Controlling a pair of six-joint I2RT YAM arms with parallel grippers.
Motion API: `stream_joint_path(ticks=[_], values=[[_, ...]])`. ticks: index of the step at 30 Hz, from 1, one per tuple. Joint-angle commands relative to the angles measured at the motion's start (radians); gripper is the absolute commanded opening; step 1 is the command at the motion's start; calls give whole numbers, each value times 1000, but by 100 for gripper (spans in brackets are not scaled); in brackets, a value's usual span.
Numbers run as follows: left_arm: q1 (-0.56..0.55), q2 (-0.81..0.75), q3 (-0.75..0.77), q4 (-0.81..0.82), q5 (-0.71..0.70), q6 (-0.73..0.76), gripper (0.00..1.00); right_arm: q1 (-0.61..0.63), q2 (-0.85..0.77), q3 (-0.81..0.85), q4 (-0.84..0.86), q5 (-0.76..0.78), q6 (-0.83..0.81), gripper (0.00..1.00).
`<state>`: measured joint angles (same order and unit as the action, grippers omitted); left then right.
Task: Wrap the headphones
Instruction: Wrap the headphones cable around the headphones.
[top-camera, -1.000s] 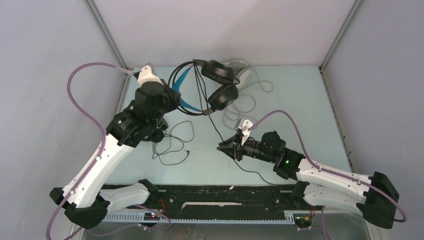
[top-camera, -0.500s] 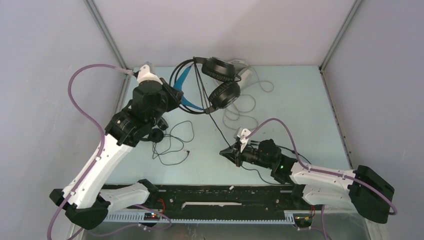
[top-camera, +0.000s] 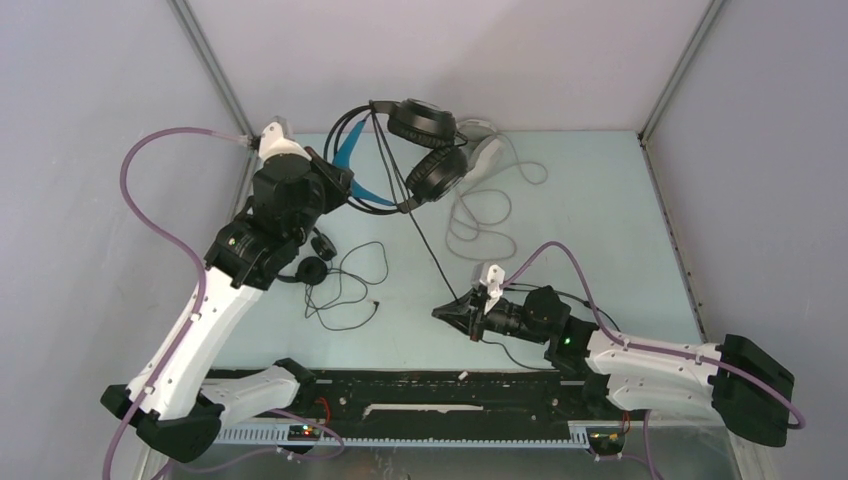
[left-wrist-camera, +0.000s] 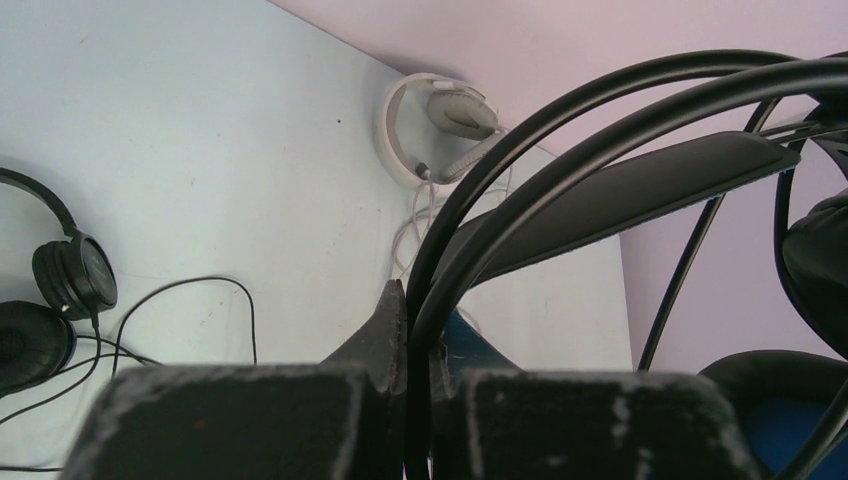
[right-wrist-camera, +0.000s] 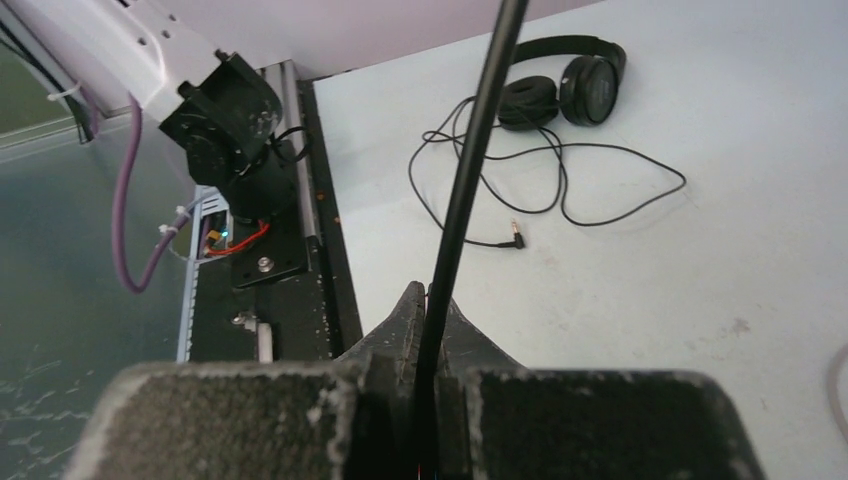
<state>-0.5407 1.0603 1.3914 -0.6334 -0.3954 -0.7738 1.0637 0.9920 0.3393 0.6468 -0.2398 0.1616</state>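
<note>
Meanwhile, the left gripper clamps the bulky black headphones by the headband; the right gripper pinches their cord.

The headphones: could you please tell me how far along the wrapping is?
Done: the big black pair's cord is partly wound. In hand: the left gripper is shut on the headband of the big black pair, while the right gripper pinches its cord taut. Left: winding the rest of that cord, plus the small black pair and the white pair, cords lying loose.
</note>
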Motion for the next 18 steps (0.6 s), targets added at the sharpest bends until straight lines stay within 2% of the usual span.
stream_joint_path(ticks=[1,8,13,18], values=[[20,-11,13,184,-24,-44,0,37,18,18,17,-5,-30,0],[21,31,39,146,1,-35,0,40,70,40,18,16,-43,0],[22,32,5,186,-82,21,0,64,85,70,5,-72,-61,0],[22,53,0,210,-146,55,0,134,71,80,-3,-74,-112,0]])
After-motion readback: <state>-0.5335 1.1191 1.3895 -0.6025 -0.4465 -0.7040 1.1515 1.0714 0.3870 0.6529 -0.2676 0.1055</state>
